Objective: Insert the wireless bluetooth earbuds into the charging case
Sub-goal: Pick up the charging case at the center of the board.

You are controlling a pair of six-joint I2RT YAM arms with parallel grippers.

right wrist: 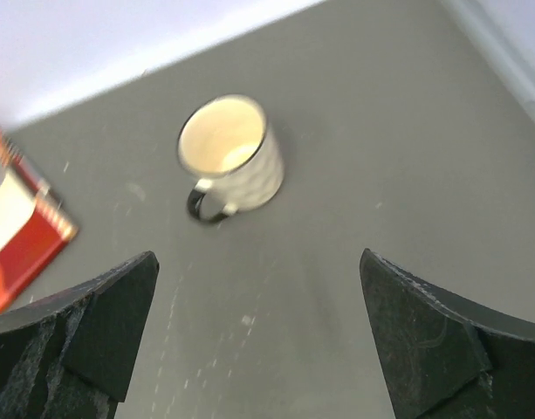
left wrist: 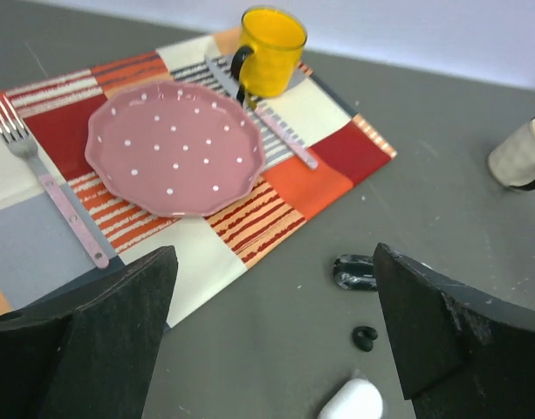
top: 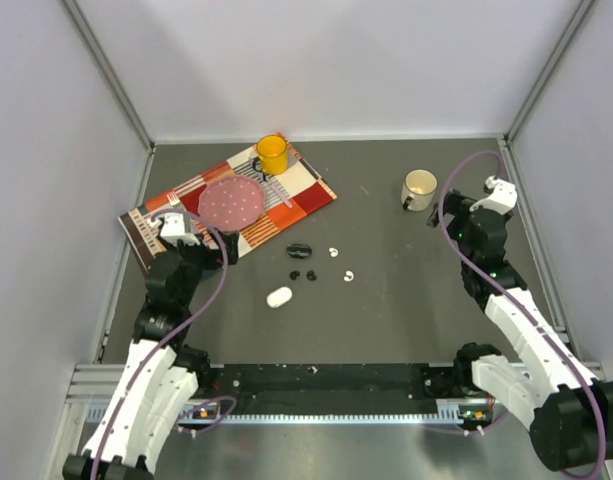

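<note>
The reaching step is only beginning: the left gripper (left wrist: 274,266) and right gripper (right wrist: 258,262) are hovering with jaws apart, either side of the glossy white oval charging case (top: 279,296), while the tiny white earbuds (top: 333,252) and tiny black earbuds (top: 296,272) are lying loose just beyond it, and next probably comes descending on the cream mug.

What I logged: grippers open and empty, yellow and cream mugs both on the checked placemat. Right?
No: the cream mug stands on the bare table, apart from the placemat, as the top view shows. The yellow mug is on it; left gripper and right gripper are open and empty.
</note>
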